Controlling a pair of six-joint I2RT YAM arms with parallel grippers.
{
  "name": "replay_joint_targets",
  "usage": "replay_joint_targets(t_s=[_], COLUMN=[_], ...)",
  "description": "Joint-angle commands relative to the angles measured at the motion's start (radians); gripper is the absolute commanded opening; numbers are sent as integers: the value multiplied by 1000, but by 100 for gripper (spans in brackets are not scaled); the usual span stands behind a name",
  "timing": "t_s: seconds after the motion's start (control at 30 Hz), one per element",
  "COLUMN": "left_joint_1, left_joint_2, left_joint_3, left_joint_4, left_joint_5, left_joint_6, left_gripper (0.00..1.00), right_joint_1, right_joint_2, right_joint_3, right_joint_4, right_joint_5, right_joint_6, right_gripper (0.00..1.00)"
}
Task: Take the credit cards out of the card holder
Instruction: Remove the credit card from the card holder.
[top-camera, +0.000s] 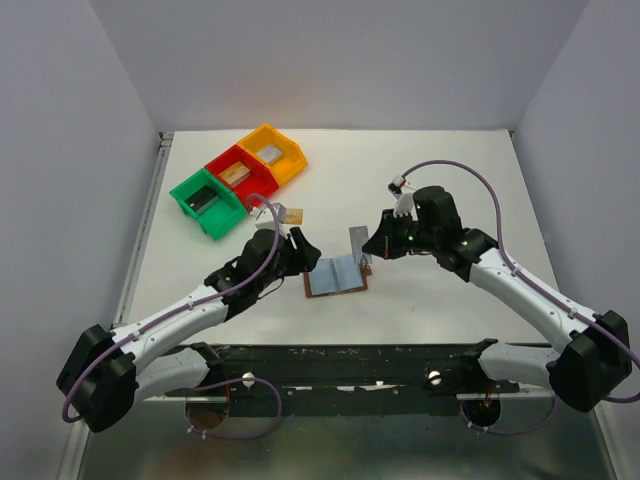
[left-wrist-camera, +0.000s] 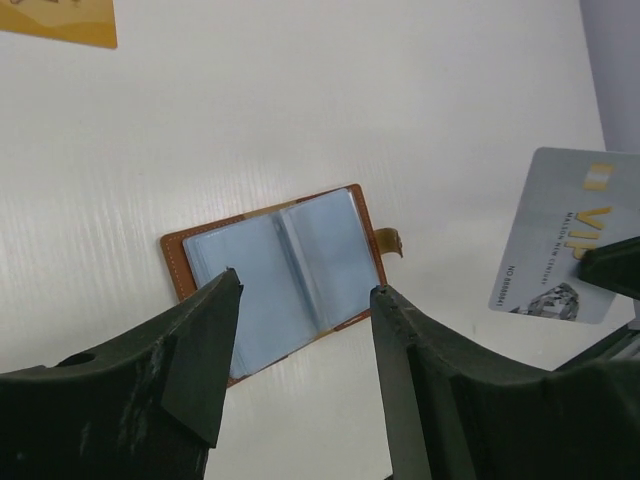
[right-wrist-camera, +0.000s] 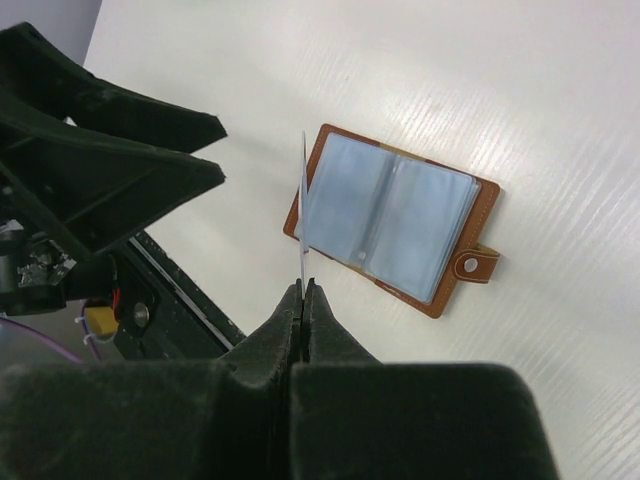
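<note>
The brown card holder (top-camera: 335, 277) lies open on the table with its light-blue inner faces up; it also shows in the left wrist view (left-wrist-camera: 280, 275) and the right wrist view (right-wrist-camera: 395, 220). My right gripper (right-wrist-camera: 305, 285) is shut on a silvery light-blue credit card (left-wrist-camera: 560, 235), held on edge just above and right of the holder; the card also shows from above (top-camera: 357, 243). My left gripper (left-wrist-camera: 305, 283) is open and empty, hovering over the holder's left side. A gold-tan card (top-camera: 291, 215) lies flat on the table behind the left gripper. The black cards are in the green bin.
Green (top-camera: 207, 203), red (top-camera: 240, 175) and yellow (top-camera: 272, 153) bins stand in a row at the back left, each with cards inside. The black rail of the arm bases (top-camera: 340, 365) runs along the near edge.
</note>
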Motion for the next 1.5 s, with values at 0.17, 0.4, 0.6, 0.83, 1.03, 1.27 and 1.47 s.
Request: replay_joint_targets(t_s=[0.17, 0.4, 0.6, 0.83, 1.03, 1.27, 1.47], left_joint_1=[25, 183, 294, 326, 335, 349, 360], left_joint_2=[-217, -267, -335, -353, -349, -373, -389], left_joint_3=[-93, -70, -97, -93, -74, -71, -67], left_joint_4=[115, 119, 165, 202, 159, 148, 139], left_joint_5=[-51, 313, 483, 594, 605, 618, 651], left_joint_6=[85, 99, 83, 83, 111, 111, 129], left_gripper=[66, 66, 66, 70, 73, 73, 73], right_joint_1=[-6, -7, -6, -6, -6, -7, -6], right_joint_2=[-31, -28, -64, -65, -73, -64, -70], right_joint_3=[28, 54, 36, 48, 46, 51, 31], right_joint_4=[-10, -23, 0, -8, -16, -20, 1], right_joint_5=[-85, -248, -288, -298, -298, -331, -352], right_joint_6=[-80, -110, -108, -108, -110, -111, -108], right_gripper=[0, 0, 0, 0, 0, 0, 0])
